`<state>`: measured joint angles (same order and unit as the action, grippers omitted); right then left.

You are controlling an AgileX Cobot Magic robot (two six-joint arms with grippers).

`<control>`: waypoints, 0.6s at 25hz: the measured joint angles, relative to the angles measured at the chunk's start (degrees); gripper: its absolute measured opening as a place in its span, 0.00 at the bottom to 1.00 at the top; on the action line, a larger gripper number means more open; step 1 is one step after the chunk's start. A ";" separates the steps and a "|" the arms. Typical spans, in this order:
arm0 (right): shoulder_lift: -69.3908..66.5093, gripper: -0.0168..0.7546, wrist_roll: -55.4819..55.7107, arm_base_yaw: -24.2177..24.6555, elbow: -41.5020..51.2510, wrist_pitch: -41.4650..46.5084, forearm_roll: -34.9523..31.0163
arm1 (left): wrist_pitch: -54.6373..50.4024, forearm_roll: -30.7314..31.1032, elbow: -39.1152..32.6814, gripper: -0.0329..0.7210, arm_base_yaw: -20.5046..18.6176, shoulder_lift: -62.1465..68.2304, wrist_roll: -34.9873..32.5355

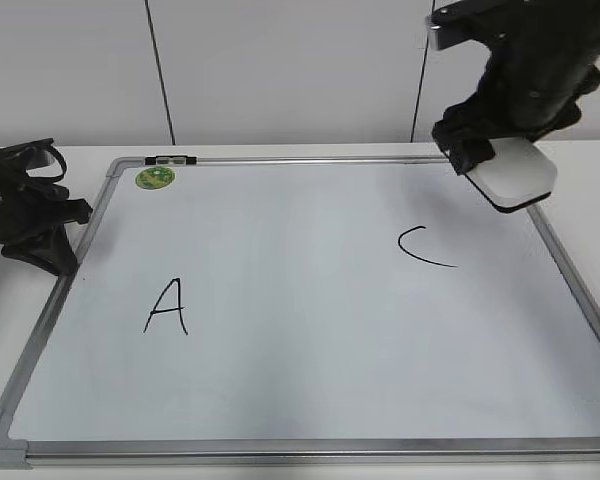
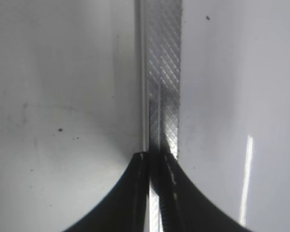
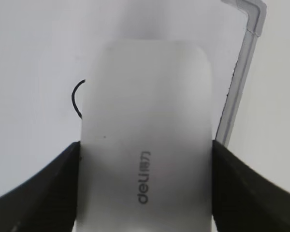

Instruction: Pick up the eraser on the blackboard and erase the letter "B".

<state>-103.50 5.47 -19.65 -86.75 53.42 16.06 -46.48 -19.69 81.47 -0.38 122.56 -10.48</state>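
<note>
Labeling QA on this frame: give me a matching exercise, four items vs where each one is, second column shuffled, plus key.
Column 1:
1. eraser
2. green magnet
3. letter A
4. left tool

Column 2:
a. drawn on the left half of the blackboard
b. shut on the board's left frame edge
c. held in the right tool, above the far right corner
d. stuck near the far left corner

Pairs: 1-c, 2-d, 3-a, 4-b

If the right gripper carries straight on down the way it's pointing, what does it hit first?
Probably the blackboard: the right gripper points down at bare surface near its right frame, beside the "C", so the held eraser would touch first.
</note>
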 joint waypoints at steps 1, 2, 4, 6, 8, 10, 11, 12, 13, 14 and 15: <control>2.74 0.71 0.00 0.24 3.85 -2.86 0.00 | 0.00 0.00 0.00 0.10 0.00 0.00 0.00; 5.25 0.71 0.00 0.47 6.97 -5.31 0.00 | 0.00 0.00 0.00 0.10 0.00 0.00 0.00; 9.01 0.71 0.54 0.56 13.69 -10.84 0.00 | 0.00 0.00 0.00 0.10 0.00 0.00 0.00; 11.33 0.71 3.00 0.94 18.48 -14.07 0.00 | 0.00 0.00 0.00 0.10 0.00 0.00 0.00; 11.85 0.71 6.40 2.14 22.36 -15.84 0.00 | 0.00 0.00 0.00 0.10 0.00 0.00 0.00; 11.85 0.71 8.16 4.22 25.34 -17.21 0.00 | 0.00 0.00 0.00 0.10 0.00 0.00 0.00; 11.85 0.71 8.60 5.47 26.65 -18.22 0.12 | 0.00 0.00 0.00 0.10 0.00 0.00 0.00; 11.85 0.71 8.71 6.67 27.69 -19.41 0.22 | 0.00 0.00 0.00 0.10 0.00 0.00 0.00; 11.85 0.71 8.85 7.63 28.36 -20.39 0.36 | 0.00 0.00 0.00 0.10 0.00 0.00 0.00; 11.85 0.71 9.00 8.70 28.86 -21.59 0.36 | 0.00 0.00 0.00 0.10 0.00 0.00 0.00; 11.85 0.71 9.09 9.65 29.09 -22.57 0.36 | 0.00 0.00 0.00 0.10 0.00 0.00 0.00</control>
<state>-91.65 14.56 -10.01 -57.66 30.85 16.43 -46.48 -19.69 81.47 -0.38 122.56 -10.48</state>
